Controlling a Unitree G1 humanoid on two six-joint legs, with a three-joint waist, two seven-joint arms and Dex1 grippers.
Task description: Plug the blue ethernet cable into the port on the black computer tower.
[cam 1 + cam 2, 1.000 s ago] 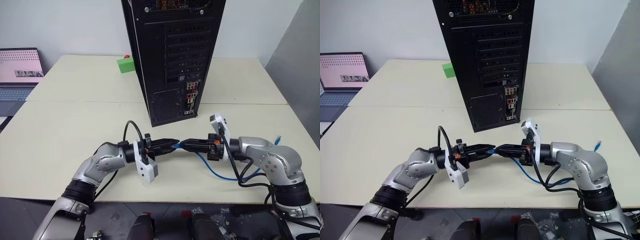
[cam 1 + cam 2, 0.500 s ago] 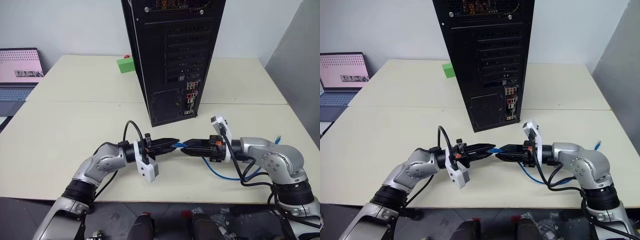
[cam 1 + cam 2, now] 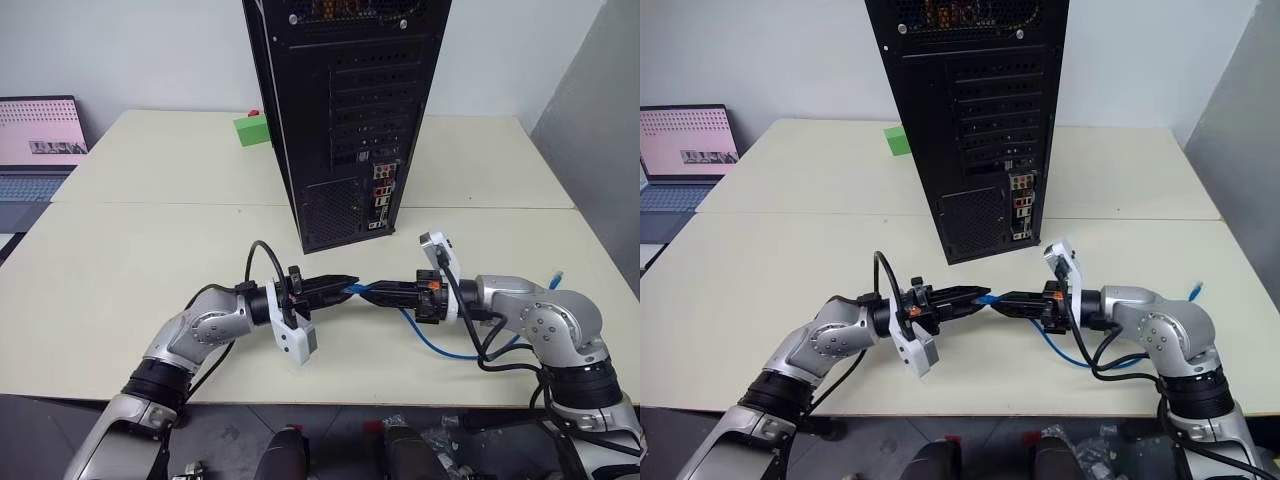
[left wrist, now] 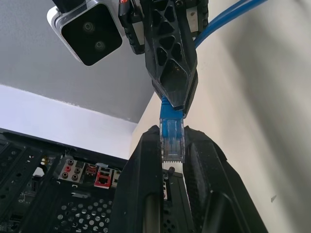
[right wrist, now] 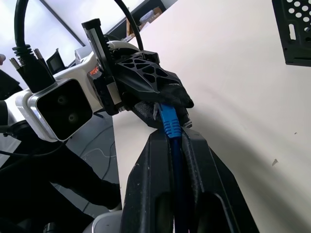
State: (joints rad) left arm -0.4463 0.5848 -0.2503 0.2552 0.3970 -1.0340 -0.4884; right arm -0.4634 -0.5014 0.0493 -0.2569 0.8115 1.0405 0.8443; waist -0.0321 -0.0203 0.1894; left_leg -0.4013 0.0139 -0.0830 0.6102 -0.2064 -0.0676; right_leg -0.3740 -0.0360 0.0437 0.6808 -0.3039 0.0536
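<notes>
Left hand [image 3: 352,284] and right hand [image 3: 366,292] meet tip to tip low in the centre of the frame, and we see both pinching the blue ethernet cable [image 3: 432,343] near its plug, above the table [image 3: 130,260], below the black computer tower [image 3: 345,110].

The tall black metal computer tower [image 3: 340,110] stands upright on the pale flat table [image 3: 130,270], at the middle toward the back, with its small squarish port [image 3: 381,190] low on the rear panel facing the robot. Behind it to the left sits a small green block [image 3: 251,130], and off the table's far left edge an open laptop [image 3: 38,145] rests. In front of the tower the left gripper [image 3: 348,284] and right gripper [image 3: 364,291] meet tip to tip above the table, the thin blue ethernet cable [image 3: 440,345] running between them and looping rightward onto the tabletop, its far end [image 3: 556,277] near the right edge.
</notes>
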